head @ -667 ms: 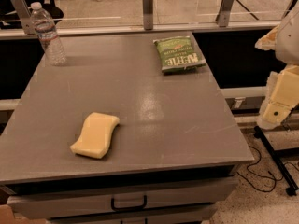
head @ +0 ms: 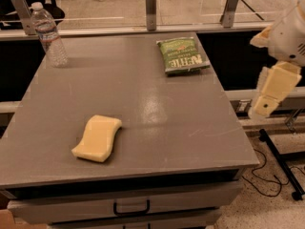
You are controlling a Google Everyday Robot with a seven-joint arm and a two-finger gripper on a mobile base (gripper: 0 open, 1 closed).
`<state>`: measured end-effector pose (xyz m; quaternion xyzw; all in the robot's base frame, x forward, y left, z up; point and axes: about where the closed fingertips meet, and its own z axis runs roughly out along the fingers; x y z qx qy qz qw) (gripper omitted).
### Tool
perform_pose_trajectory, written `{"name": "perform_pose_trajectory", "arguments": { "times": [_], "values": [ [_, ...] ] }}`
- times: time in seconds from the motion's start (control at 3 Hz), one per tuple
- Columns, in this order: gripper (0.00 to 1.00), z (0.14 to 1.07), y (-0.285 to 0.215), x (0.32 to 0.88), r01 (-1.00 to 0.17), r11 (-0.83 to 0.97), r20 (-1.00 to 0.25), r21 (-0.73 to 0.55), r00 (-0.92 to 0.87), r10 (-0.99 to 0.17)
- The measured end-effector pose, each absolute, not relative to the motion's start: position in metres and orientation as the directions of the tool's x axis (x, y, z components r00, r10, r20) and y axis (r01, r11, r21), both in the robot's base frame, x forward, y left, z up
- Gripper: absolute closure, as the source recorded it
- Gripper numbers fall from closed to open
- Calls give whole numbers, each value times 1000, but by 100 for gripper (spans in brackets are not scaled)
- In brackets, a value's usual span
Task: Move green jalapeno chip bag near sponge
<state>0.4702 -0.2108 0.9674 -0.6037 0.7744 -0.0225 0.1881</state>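
The green jalapeno chip bag [head: 182, 55] lies flat on the grey table [head: 143, 104] near its far right corner, white lettering up. The pale yellow sponge [head: 97, 138] lies near the table's front left, well apart from the bag. My gripper [head: 270, 93] hangs off the right side of the table, beyond its edge, below the white arm. It is to the right of the bag and below its level in the view, touching nothing.
A clear plastic water bottle [head: 49, 35] stands upright at the table's far left corner. A rail with metal posts [head: 150, 8] runs behind the table. A drawer handle [head: 131, 208] is at the front. A black stand and cables [head: 281, 166] are on the floor at right.
The arm and gripper at the right edge have shifted slightly; bag, sponge and bottle have not moved.
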Motion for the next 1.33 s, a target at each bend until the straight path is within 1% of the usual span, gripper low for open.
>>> {"name": "perform_pose_trajectory", "arguments": {
  "times": [0.67, 1.0, 1.33],
  "values": [
    [0, 936, -171, 586, -913, 278, -440, -299, -127, -889],
    [0, 915, -149, 643, -904, 333, -524, -268, -154, -838],
    [0, 888, -130, 686, -899, 392, -575, -195, -219, -788]
  ]
}}
